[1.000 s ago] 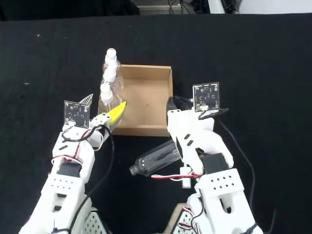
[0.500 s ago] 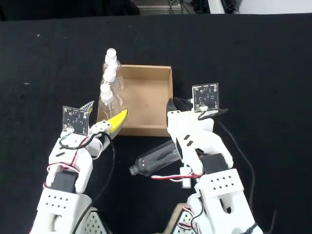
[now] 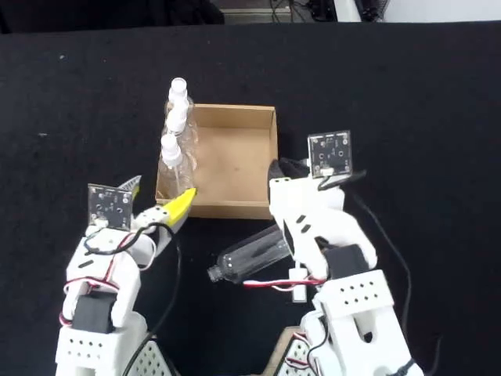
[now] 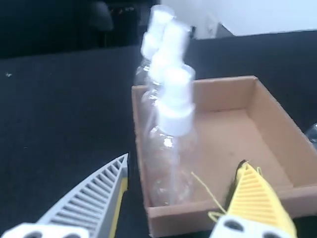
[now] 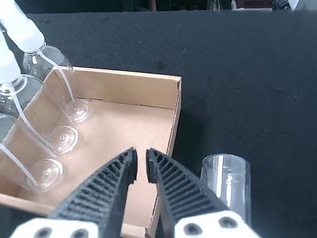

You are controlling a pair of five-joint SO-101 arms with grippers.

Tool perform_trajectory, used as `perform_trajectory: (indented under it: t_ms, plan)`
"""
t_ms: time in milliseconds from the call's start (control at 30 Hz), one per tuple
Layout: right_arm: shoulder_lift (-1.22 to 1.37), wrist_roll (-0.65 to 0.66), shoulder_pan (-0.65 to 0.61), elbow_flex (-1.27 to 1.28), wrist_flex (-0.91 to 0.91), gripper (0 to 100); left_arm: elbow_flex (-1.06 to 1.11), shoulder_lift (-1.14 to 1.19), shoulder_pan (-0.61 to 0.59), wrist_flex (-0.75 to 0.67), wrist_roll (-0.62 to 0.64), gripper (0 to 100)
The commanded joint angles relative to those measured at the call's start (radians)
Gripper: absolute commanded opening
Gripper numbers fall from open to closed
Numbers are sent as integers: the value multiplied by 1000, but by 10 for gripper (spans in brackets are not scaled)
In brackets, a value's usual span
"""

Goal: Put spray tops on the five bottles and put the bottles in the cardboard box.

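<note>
Counter [image 3: 423, 117]: black cloth is covering it, and it is carrying the box, the bottles and both arms.
Cardboard box [image 3: 235, 160]: it is sitting open-topped in the middle of the counter, just ahead of the two arms.
Right hand [image 5: 140, 151]: it is hovering over the box's near corner on its own side, its fingers nearly together with a thin gap between them, gripping nothing.
Left hand [image 4: 184, 162]: it is hanging at the box's other near corner, spread wide and gripping nothing, with the grey finger outside the wall and the yellow finger over the near edge.
Uncapped bottle [image 3: 254, 254]: it is lying on its side on the counter, just in front of the box and beside the right arm.
Capped bottles [image 3: 174, 129]: three are standing in a row inside the box, along the wall on the left arm's side.
Spray tops [image 4: 176, 94]: white ones are sitting on those three bottles.
</note>
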Motion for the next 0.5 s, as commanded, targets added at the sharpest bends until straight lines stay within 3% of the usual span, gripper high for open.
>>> perform_trajectory:
  t_ms: [0, 133, 267, 467]
  plan:
    - [-13, 2, -5, -151, 124, 26, -50, -5, -94, 84, -8, 231]
    - [-12, 31, -6, -251, 239, 26, -84, -5, -160, 176, 0, 231]
    - [-10, 164, -18, -409, 430, 26, -85, -5, -168, 233, 23, 231]
    - [76, 454, -94, -625, 741, 31, -44, -5, -222, 164, 29, 231]
